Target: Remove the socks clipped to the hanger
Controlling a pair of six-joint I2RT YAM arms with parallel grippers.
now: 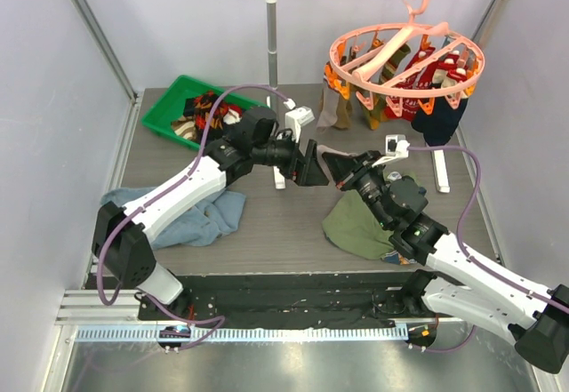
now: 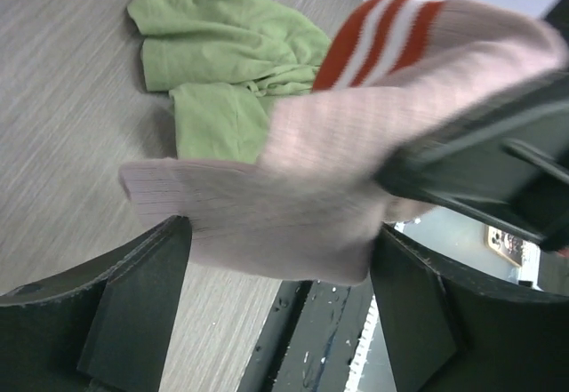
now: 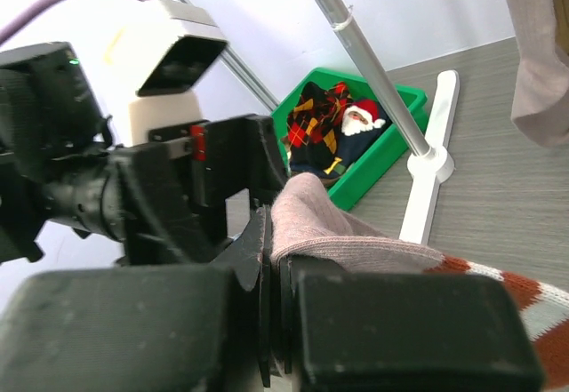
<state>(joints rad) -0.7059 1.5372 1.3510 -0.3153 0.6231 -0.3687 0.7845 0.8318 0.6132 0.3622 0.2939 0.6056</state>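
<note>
The round salmon-pink hanger (image 1: 404,50) hangs from the rail at the back right, with several socks (image 1: 418,79) clipped under its ring. My right gripper (image 1: 348,179) is shut on a pinkish-beige sock with orange-red stripes (image 1: 335,156), held above the table's middle. In the right wrist view the jaws (image 3: 280,232) pinch the sock's folded edge (image 3: 356,241). My left gripper (image 1: 316,168) faces it, open, with one finger on each side of the sock's free end (image 2: 293,196). The left fingers (image 2: 133,303) do not pinch it.
A green bin (image 1: 169,116) with several socks sits at the back left. A blue denim garment (image 1: 209,216) lies at the front left. An olive-green garment (image 1: 360,228) lies under the right arm. The rail stand's post (image 1: 271,36) and white foot (image 1: 440,165) stand behind.
</note>
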